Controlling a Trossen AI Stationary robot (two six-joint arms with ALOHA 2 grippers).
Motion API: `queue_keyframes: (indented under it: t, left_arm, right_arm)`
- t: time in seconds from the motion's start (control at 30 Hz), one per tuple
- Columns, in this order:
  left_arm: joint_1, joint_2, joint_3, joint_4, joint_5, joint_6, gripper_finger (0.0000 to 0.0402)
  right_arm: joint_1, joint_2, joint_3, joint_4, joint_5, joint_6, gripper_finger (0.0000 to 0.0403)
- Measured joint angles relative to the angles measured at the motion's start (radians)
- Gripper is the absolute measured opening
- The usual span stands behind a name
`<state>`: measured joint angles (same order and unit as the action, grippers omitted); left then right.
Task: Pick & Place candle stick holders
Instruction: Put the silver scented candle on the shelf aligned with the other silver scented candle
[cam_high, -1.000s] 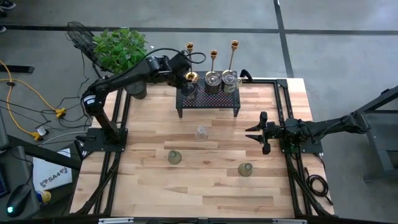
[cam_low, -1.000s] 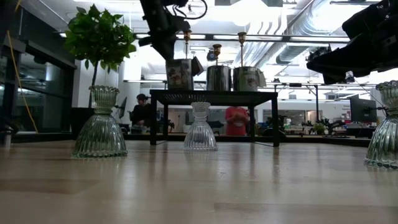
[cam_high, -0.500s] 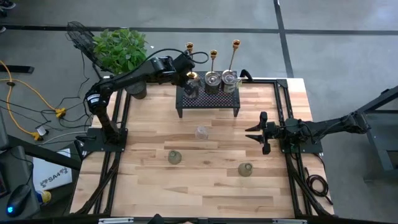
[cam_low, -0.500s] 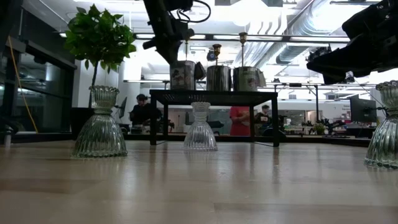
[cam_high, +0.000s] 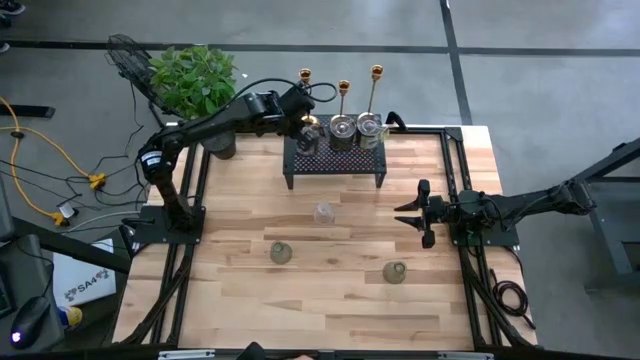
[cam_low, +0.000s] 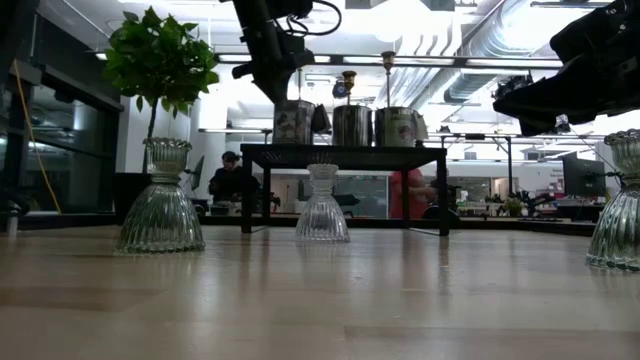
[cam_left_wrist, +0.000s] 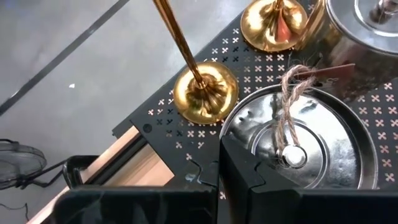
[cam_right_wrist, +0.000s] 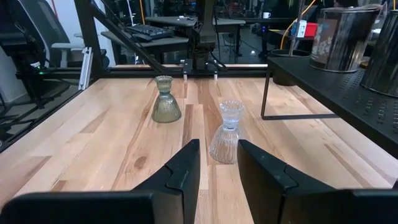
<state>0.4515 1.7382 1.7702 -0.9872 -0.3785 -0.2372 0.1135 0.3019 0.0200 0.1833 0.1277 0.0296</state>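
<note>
- Because the left end effector (cam_high: 303, 128) hangs over the silvery tin (cam_left_wrist: 298, 146) on the black mesh rack (cam_high: 335, 160), beside a brass candlestick (cam_left_wrist: 205, 93), a careless descent could topple that candlestick; whether its fingers are apart I cannot tell.
- Waiting over the worktop (cam_high: 330, 290), the right end effector (cam_right_wrist: 214, 163), fingers apart, faces a clear glass holder (cam_right_wrist: 227, 132); a forward lunge might knock it over.
</note>
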Motion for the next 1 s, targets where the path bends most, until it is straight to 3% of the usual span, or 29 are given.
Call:
queue_keyframes:
  t: [0.77,1.0]
  left_arm:
    - [0.000,0.000,0.000,0.020,0.018,0.031,0.0000]
    - [0.000,0.000,0.000,0.021,0.020,0.032,0.0029]
  right_arm:
    - [0.000,0.000,0.000,0.000,0.000,0.000,0.0099]
    - [0.000,0.000,0.000,0.000,0.000,0.000,0.0099]
